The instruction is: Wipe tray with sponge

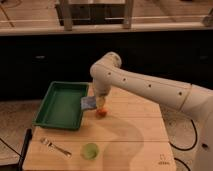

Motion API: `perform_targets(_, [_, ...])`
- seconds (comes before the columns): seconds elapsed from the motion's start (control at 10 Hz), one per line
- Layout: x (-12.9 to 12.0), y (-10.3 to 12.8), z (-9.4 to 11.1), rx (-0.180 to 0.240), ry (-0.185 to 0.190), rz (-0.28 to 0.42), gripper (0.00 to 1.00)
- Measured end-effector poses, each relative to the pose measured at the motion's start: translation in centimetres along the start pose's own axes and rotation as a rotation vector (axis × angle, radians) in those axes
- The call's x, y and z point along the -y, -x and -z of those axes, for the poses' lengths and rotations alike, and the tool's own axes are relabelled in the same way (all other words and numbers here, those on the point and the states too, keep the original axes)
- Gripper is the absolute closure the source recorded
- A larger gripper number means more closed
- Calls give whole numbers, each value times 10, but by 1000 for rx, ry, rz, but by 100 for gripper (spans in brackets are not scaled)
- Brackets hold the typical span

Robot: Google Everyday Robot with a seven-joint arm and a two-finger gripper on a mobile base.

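Sponge (88,102) partly hid in hand (100,106) nr tray (60,106); hand mostly hid under wrist (102,89).

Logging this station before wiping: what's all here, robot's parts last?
tray: one, green, table's left.
sponge: one, light blue, at tray's right rim, in the end effector.
fork: one, silver, table's front left.
cup: one, green, right of the fork.
orange thing: one, under the end effector, unidentifiable.
table: one, pale wood, centre.
arm: one, white, reaching from the picture's right.
end effector: one, shut on the sponge, by tray's right rim.
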Motion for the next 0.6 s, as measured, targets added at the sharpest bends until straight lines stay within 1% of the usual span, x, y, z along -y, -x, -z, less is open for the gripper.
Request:
perform_targets(0.2, [11,13,-4,4,-1,13,99])
perform_targets(0.3, [14,17,-5,9,-1,16,99])
perform_targets(0.4, [18,15,-8,6,-1,20,99])
perform_targets(0.6, [27,25,-13,16,2,35,99])
